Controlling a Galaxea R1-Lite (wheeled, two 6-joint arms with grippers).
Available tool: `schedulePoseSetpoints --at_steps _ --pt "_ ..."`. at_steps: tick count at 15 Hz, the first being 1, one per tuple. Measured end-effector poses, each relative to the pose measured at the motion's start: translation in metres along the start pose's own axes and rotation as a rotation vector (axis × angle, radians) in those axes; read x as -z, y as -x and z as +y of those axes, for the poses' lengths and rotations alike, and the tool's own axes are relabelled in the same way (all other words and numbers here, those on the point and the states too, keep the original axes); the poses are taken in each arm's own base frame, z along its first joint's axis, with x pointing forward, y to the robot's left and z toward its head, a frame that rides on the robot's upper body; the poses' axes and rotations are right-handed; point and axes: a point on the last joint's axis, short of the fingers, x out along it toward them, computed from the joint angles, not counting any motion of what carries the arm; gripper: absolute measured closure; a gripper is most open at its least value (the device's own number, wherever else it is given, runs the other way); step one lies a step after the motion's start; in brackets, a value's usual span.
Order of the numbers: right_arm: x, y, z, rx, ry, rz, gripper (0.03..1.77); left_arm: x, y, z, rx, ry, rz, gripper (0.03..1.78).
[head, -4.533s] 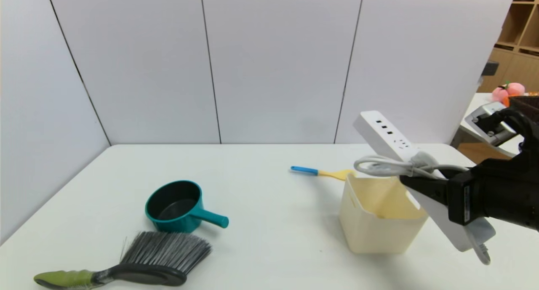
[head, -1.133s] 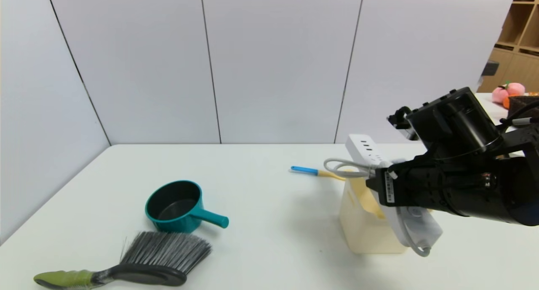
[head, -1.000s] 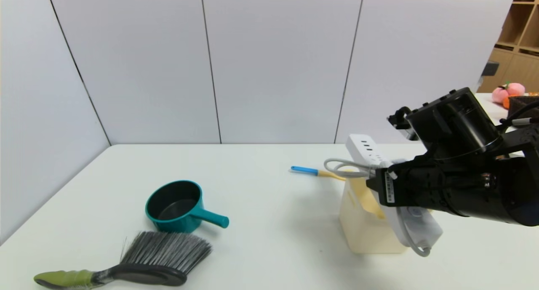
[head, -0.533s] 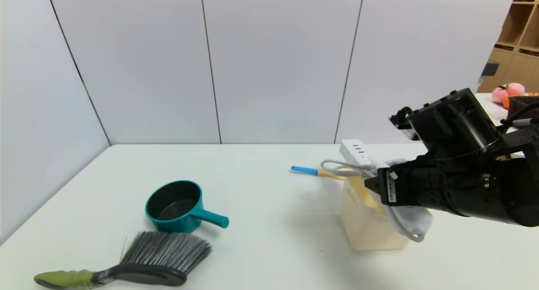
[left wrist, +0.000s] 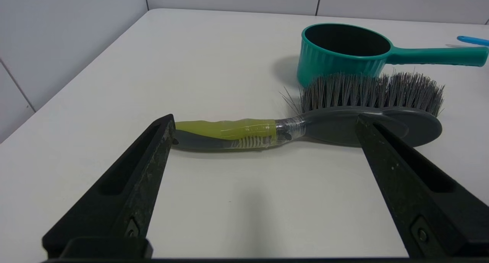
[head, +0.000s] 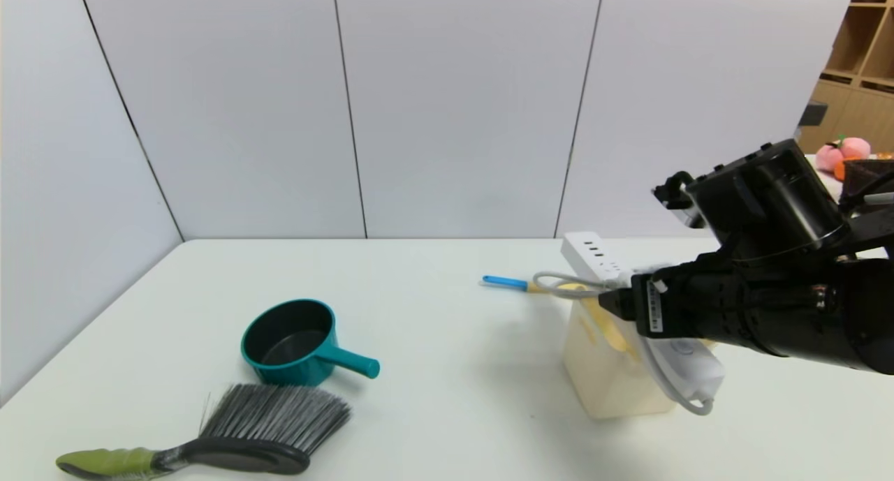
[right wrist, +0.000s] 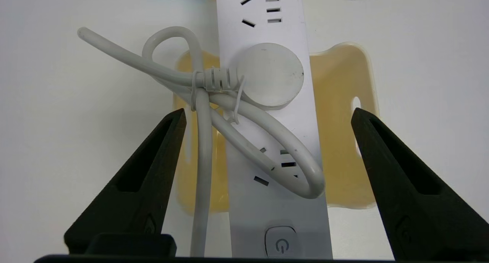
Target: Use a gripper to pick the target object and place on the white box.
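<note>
The power strip (head: 681, 366) lies across the open top of the box (head: 611, 383), resting on its rim, one end sticking out past the far edge toward 11 o'clock and the button end overhanging the near edge toward 5 o'clock; its tied cord (head: 569, 285) loops out over the far-left corner of the box; in the right wrist view the strip (right wrist: 275, 102) runs straight between the two fingers, the cord (right wrist: 214, 114) bundled on its socket face beside a round white plug (right wrist: 270, 75); the right tool (head: 618, 303) hangs just above the strip over the box, its jaws spread wide with both fingers (right wrist: 145, 179) clear of the strip on either side, so the strip is released; the left tool (left wrist: 263, 186) is parked low at the near-left part of the counter (head: 454, 355), jaws released and holding nothing, a brush (left wrist: 305, 121) lying just beyond its fingertips; the brush (head: 230, 435) sits at 7 o'clock on the counter with a teal pot (head: 297, 341) just behind it; a small blue-and-yellow spatula (head: 524, 284) lies at 10 o'clock of the box, near the cord.
</note>
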Motion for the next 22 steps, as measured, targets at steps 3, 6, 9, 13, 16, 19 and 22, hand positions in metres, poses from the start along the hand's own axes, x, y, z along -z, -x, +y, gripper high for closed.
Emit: schedulePoseSetpoints --at_steps 3,6,9,13,16,19,22 --pt "-0.01 0.011 -0.008 -0.001 0.041 -0.073 0.22 0.0 0.0 0.0 0.0 0.0 0.0 0.12" --pt "-0.032 0.022 -0.032 0.02 0.111 -0.219 0.18 0.0 0.0 0.0 0.0 0.0 0.0 0.12" --pt "-0.05 0.042 -0.062 0.013 0.177 -0.359 0.15 0.0 0.0 0.0 0.0 0.0 0.0 0.12" --pt "-0.049 0.079 -0.099 0.013 0.192 -0.469 0.13 0.0 0.0 0.0 0.0 0.0 0.0 0.12" --pt "-0.037 0.108 -0.113 0.035 0.169 -0.542 0.11 0.0 0.0 0.0 0.0 0.0 0.0 0.12" --pt "-0.021 0.137 -0.119 0.047 0.152 -0.62 0.11 0.0 0.0 0.0 0.0 0.0 0.0 0.12" --pt "0.0 0.163 -0.123 0.026 0.152 -0.71 0.11 0.0 0.0 0.0 0.0 0.0 0.0 0.12"
